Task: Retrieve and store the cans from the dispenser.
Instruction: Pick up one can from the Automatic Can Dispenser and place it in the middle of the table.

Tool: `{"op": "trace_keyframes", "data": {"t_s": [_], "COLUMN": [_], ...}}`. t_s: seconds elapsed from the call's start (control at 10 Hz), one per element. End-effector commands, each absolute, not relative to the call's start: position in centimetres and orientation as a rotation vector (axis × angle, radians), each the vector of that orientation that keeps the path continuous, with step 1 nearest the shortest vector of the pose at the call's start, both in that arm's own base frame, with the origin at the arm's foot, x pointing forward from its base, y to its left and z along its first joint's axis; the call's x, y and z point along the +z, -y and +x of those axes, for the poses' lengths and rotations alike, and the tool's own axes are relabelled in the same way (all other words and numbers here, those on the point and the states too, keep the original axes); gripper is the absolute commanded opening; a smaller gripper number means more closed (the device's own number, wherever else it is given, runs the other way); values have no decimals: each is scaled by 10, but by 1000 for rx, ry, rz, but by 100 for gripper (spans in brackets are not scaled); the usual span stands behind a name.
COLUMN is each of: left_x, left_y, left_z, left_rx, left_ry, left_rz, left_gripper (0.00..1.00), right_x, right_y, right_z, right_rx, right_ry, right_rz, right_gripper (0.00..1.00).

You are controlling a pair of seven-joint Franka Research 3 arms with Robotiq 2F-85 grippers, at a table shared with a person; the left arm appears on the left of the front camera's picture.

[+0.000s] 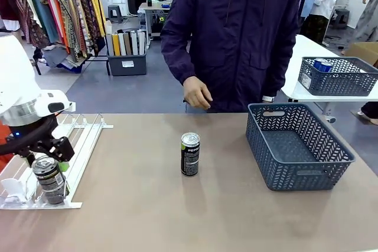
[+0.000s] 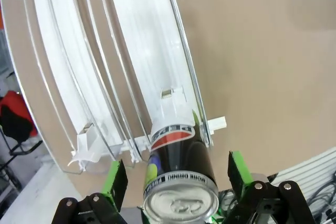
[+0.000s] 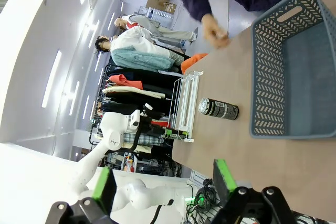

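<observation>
Dark can (image 2: pixel 181 182) between open left pincer (image 2: pixel 178 179) pads, untouched.

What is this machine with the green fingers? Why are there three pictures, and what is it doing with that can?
It is a robot with two white arms. Each ends in a black hand with green pads. One picture looks across the brown table at a person; the other two come from cameras on the robot's wrists. The left hand is open, with a dark can between its fingers at the low end of the white wire dispenser; it is not squeezing yet. The right hand is open, in the air above the table. Another dark can stands mid-table beside a grey basket, which looks empty.
</observation>
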State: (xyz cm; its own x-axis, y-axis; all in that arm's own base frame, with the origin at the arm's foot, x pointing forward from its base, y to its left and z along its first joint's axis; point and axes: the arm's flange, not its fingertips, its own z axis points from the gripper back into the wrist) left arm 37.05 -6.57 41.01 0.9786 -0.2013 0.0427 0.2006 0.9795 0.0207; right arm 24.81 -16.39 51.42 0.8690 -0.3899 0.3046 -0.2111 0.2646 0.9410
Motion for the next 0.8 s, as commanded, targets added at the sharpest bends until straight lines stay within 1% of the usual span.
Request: {"op": "trace_keyframes", "data": {"t_s": [0.0, 0.2, 0.7], "left_x": [401, 403, 402], "left_y": [66, 66, 69], "left_z": [366, 365, 360], "left_rx": [-176, -182, -208], "left_ry": [39, 34, -33], "left_rz": [18, 7, 10], "left_gripper": [100, 100, 100], "right_x": [518, 518, 518], "right_y": [163, 163, 163], "right_z": [251, 251, 251], "right_rx": [-120, -120, -120], "right_ry": [571, 571, 571], "right_rz": [1338, 1338, 1338], "right_gripper": [100, 100, 100]}}
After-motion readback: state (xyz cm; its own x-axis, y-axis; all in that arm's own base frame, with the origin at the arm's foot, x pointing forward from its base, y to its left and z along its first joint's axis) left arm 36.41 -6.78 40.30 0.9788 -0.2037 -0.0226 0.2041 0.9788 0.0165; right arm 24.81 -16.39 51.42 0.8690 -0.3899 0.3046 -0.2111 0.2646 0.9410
